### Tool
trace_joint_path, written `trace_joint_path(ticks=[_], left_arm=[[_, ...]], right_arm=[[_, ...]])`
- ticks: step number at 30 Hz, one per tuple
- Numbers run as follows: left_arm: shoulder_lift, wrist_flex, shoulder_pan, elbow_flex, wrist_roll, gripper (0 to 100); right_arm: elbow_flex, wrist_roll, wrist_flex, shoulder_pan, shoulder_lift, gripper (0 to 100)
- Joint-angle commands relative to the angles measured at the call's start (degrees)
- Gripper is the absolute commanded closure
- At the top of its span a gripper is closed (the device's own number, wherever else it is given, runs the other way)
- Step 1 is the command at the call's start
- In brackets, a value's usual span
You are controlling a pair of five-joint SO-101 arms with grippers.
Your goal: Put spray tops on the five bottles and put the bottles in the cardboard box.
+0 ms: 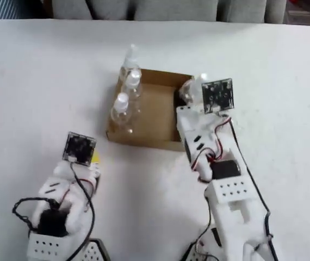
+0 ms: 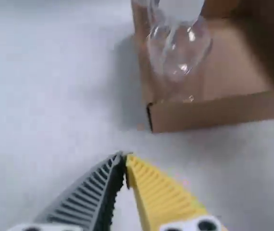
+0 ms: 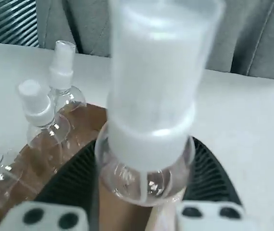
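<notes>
A shallow cardboard box (image 1: 154,117) sits mid-table. Three clear bottles with white spray tops (image 1: 126,92) stand in a row along its left side; all three show in the right wrist view, and one (image 2: 178,45) shows in the left wrist view above the box corner (image 2: 214,113). My right gripper (image 1: 190,92) is over the box's right edge, shut on a clear bottle with a white spray top (image 3: 149,120) held upright. My left gripper (image 2: 125,166) rests shut and empty on the table, in front of the box's near left corner (image 1: 114,135).
White tabletop (image 1: 35,81) lies open to the left, right and front of the box. Grey curtain folds (image 3: 252,38) hang behind the table's far edge. Cables (image 1: 84,217) trail from both arm bases at the front.
</notes>
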Motion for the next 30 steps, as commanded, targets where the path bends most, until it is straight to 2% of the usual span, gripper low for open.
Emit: trace_joint_path(ticks=[1,5,19,30], left_arm=[[0.1,-4.9,-4.7,2.5,-3.3,98],[0.1,-2.4,-4.9,2.5,-3.6,98],[0.2,-1.9,-4.9,2.5,-3.6,98],[0.2,-1.9,-4.9,2.5,-3.7,98]], right_arm=[[-3.3,0.0,-6.2,0.4,3.7,98.2],[-4.7,-0.5,-11.6,0.1,9.3,98.2],[-24.3,-0.6,-11.9,-1.8,36.5,98.2],[-34.5,-0.5,-11.8,-1.5,51.1,98.2]])
